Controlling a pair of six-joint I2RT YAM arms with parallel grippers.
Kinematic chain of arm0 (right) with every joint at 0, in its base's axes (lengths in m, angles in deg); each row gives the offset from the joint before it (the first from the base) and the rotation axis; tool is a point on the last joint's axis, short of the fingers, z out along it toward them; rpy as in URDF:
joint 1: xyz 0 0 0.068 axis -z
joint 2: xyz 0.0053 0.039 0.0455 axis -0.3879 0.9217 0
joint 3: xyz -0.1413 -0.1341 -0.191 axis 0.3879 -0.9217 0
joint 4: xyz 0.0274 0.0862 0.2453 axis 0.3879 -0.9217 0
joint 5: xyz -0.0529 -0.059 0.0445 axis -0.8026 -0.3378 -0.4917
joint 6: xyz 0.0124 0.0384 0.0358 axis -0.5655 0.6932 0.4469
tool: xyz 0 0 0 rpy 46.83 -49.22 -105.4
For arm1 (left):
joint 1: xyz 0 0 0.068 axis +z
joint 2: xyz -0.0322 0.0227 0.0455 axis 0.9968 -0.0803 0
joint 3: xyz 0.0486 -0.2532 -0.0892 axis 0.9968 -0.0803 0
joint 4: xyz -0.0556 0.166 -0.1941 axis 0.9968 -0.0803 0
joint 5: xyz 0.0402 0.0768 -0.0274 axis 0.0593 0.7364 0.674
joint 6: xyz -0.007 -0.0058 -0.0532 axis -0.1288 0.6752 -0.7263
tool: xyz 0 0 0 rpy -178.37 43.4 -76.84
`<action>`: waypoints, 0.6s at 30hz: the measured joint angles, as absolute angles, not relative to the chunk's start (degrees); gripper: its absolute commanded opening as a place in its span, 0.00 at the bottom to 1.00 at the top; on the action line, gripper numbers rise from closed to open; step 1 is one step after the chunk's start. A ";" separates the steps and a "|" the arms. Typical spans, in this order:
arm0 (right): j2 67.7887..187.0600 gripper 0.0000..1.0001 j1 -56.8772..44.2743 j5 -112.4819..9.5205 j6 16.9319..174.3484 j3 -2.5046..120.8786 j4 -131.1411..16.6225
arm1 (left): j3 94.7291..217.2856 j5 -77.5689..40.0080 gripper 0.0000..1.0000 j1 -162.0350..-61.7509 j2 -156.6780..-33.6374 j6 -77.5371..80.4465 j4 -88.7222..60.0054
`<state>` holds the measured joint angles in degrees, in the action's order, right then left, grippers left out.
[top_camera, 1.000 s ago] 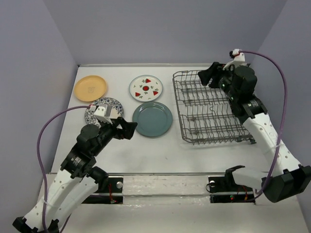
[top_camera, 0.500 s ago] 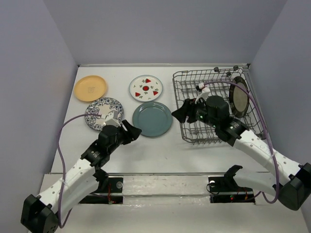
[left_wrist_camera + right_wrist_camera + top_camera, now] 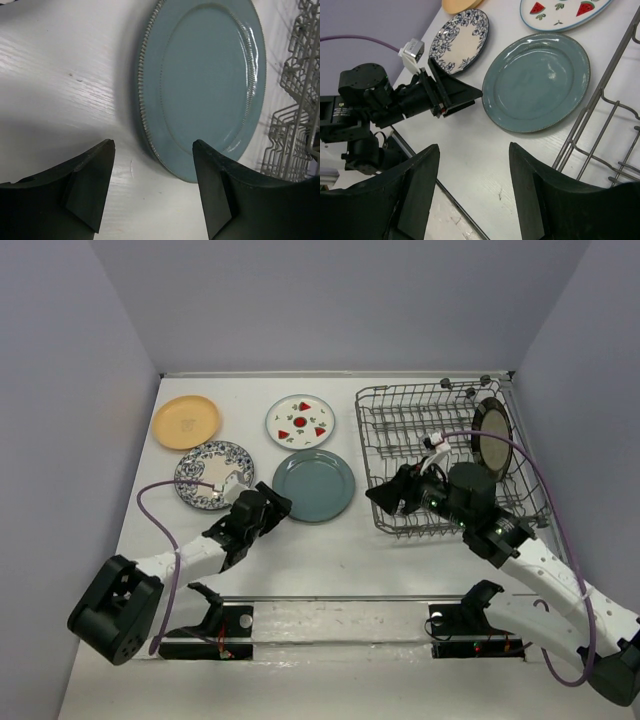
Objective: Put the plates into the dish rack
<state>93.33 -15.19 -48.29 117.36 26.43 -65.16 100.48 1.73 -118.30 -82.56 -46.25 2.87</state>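
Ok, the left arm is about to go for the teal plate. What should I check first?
1. Left gripper open and empty: ok, jaws apart with nothing between them.
2. Teal plate lined up: ok, its near rim lies just ahead, between the fingers.
3. Plate free of its neighbours: not quite, it lies flat, apart from the floral plate, but its back rim touches the fruit plate's.
4. Right gripper out of the way: cannot tell. It hovers open near the dish rack's front-left corner, close to the teal plate's right edge.
5. Free slots in the rack: ok, only the beige plate stands there, at the far right.
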 measured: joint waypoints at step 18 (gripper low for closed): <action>89.81 0.64 -15.19 -45.76 117.36 23.12 -65.16 | 101.55 4.94 0.54 -117.77 -101.46 -49.88 23.53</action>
<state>89.81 -15.19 -45.76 117.36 23.12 -65.16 101.55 4.94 -117.77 -101.46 -49.88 23.53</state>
